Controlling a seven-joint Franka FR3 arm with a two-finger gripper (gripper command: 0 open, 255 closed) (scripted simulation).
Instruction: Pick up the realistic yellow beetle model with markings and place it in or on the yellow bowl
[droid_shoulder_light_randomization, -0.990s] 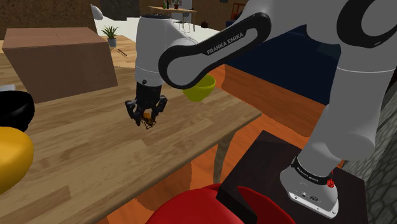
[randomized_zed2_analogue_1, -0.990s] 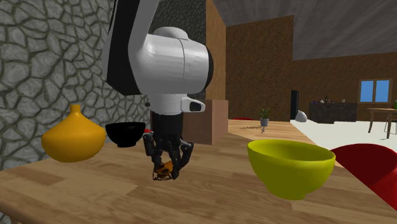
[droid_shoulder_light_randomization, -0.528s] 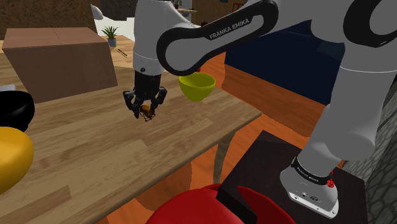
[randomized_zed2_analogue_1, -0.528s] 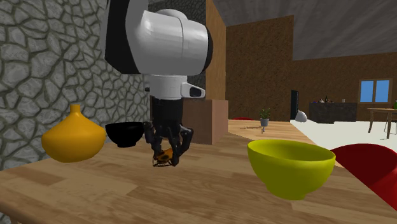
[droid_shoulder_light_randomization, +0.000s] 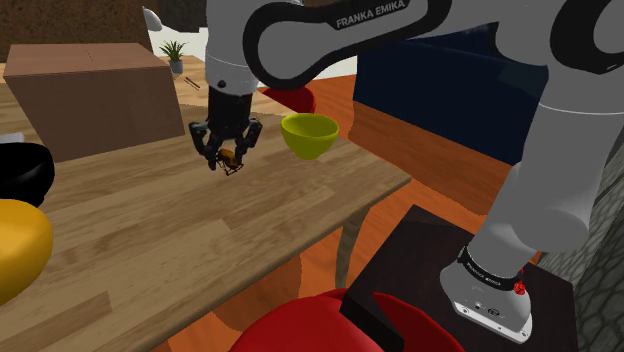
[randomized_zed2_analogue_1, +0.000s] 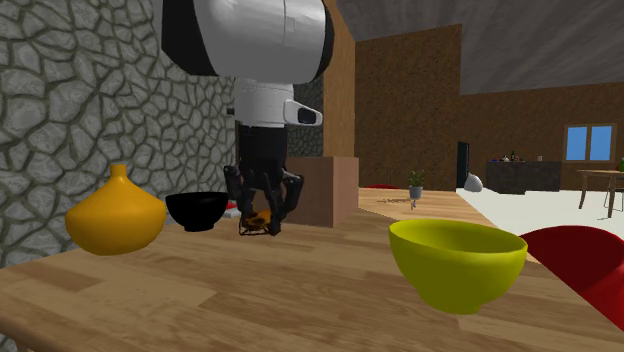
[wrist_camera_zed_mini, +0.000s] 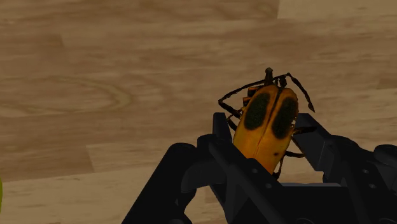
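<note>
The beetle model (wrist_camera_zed_mini: 267, 124) is orange-yellow with two dark oval spots and thin black legs and feelers. My black gripper (droid_shoulder_light_randomization: 229, 158) is shut on it and holds it in the air above the wooden table (droid_shoulder_light_randomization: 170, 230). In the second exterior view the gripper (randomized_zed2_analogue_1: 262, 222) hangs with the beetle (randomized_zed2_analogue_1: 259, 217) above the tabletop. The yellow bowl (droid_shoulder_light_randomization: 309, 135) stands on the table near its edge, to the right of the gripper in the shoulder view. In the second exterior view that bowl (randomized_zed2_analogue_1: 457, 262) sits to the gripper's right, nearer the camera.
A brown box (droid_shoulder_light_randomization: 92, 95) stands behind the gripper in the shoulder view. A black bowl (randomized_zed2_analogue_1: 197, 210) and an orange-yellow vase (randomized_zed2_analogue_1: 115, 213) stand on the second exterior view's left before a stone wall. A red object (droid_shoulder_light_randomization: 335, 325) lies below the table's edge.
The gripper has risen with the beetle in it and moved slightly toward the shoulder view's top. The yellow bowl, earlier partly hidden by the arm, is now fully seen.
</note>
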